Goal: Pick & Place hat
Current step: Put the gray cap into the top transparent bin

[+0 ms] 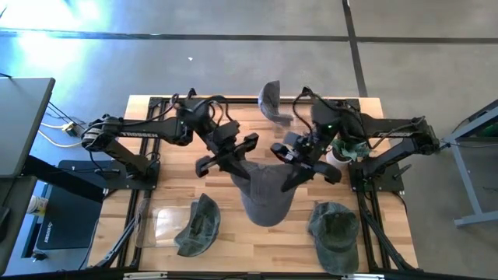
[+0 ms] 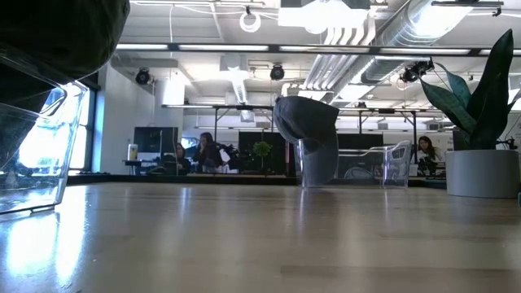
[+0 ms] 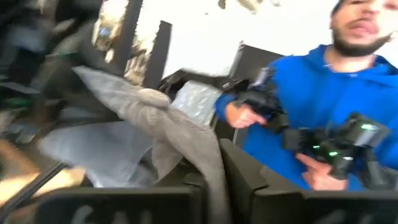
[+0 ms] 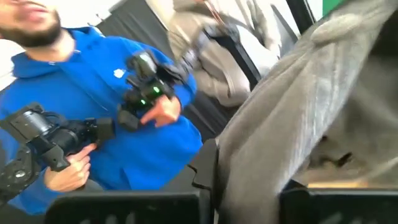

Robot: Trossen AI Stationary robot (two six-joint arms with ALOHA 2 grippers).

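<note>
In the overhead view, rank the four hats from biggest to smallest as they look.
1. Gray hat, held up between both claws, so nearness to the camera may enlarge it.
2. Right camo hat.
3. Left camo hat, nearly alike.
4. Hat on the far stand.

Grey hat (image 1: 264, 194) hanging between my left gripper (image 1: 227, 152) and my right gripper (image 1: 305, 159), each pinching one edge, soft fabric drooping crown-up, stretched over the middle of the table (image 1: 241, 241), near its front half
</note>
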